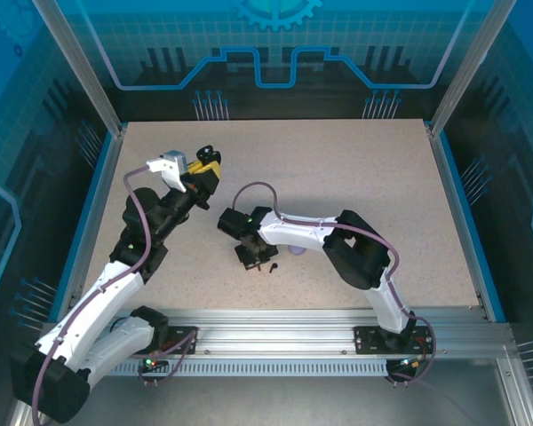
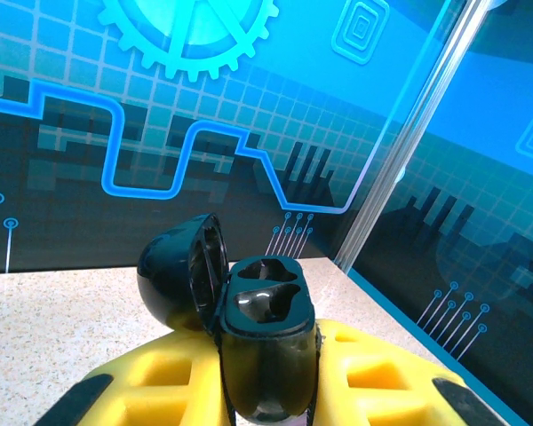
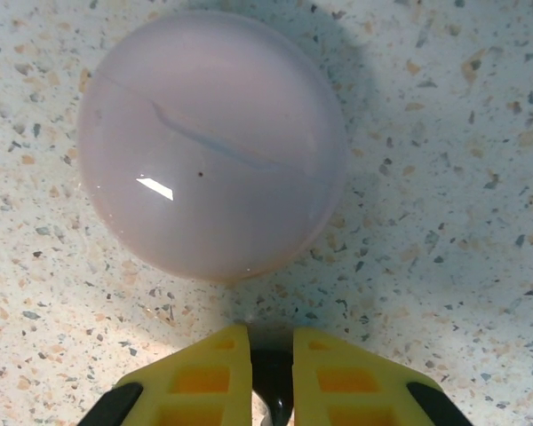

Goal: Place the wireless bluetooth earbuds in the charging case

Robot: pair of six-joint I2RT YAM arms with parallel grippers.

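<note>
A round, glossy, pale lavender plastic charging case (image 3: 211,146) lies closed on the speckled beige stone-look tabletop (image 3: 444,222), with 1 thin seam running slantwise across its dome and a small white glint left of centre. Just below it, the right gripper (image 3: 271,342) points its 2 yellow fingers (image 3: 222,373) toward the case, drawn close around a small glossy black piece (image 3: 273,395), seemingly an earbud.

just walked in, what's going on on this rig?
The left gripper holds a black charging case up off the table, lid open, wells looking empty. The right gripper is down at the table, closed on a small dark thing, apparently a black earbud, just short of a closed pale lavender round case.
</note>
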